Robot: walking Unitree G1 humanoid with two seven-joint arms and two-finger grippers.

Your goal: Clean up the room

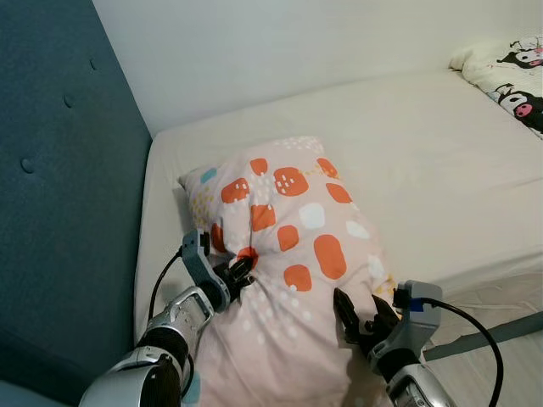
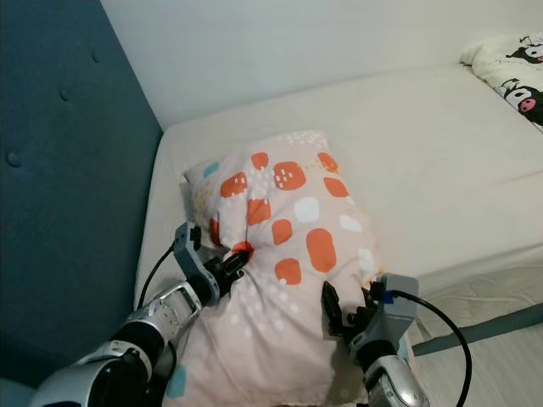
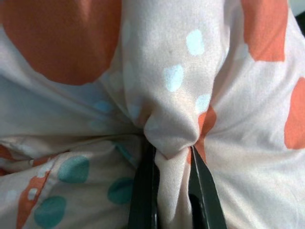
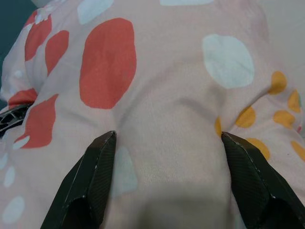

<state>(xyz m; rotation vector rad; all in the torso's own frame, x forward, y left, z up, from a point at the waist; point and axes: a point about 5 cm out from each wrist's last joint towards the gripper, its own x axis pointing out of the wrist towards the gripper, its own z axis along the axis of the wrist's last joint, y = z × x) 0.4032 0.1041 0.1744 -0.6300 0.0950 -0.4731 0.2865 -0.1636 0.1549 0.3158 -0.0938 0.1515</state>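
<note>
Head views, pillow: the pink pillow [image 1: 288, 254] with orange spots lies on the cream mattress [image 1: 441, 161], near the blue headboard [image 1: 59, 195].
Head views, left gripper: the left gripper [image 1: 240, 273] bites the pillow's left side.
Head views, right gripper: the right gripper [image 1: 356, 318] sits at its near right edge.
Head views, surroundings: a cartoon-print blanket [image 1: 513, 72] lies at the far right, well apart.
Left wrist view: fingers [image 3: 143, 191] clenched on a pinched fold of pillow fabric.
Right wrist view: fingers [image 4: 95, 167] spread wide, pillow fabric bulging between them, tips against the cloth.

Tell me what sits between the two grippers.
Only the pillow: in the head views, the left gripper pinches its fabric, and the right gripper has open jaws against it.
</note>
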